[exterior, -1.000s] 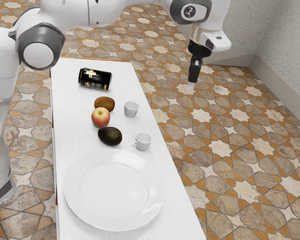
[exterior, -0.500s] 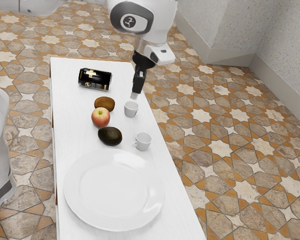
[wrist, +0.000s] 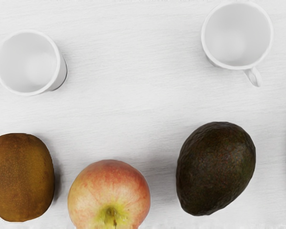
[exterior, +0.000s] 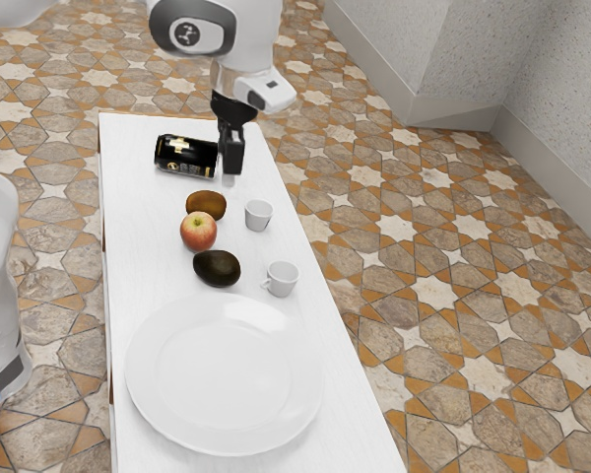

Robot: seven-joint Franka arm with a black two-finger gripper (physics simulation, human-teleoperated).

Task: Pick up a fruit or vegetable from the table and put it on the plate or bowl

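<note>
The hand (exterior: 230, 175) hangs above the white tabletop (exterior: 138, 246), just beside the black can (exterior: 187, 156) lying on its side; I cannot tell how wide it stands. Below it, 3 fruits sit in a row: kiwi (exterior: 206, 205), apple (exterior: 198, 231), avocado (exterior: 217, 268). 2 white cups (exterior: 259, 215) stand beside them. The plate (exterior: 224, 372) lies near the avocado.

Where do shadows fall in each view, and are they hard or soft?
Wrist view: a soft, faint shadow from the kiwi toward the apple, a fainter one at the avocado edge. Exterior view: even light, a soft shadow rim under the plate, glare on its far rim.
</note>
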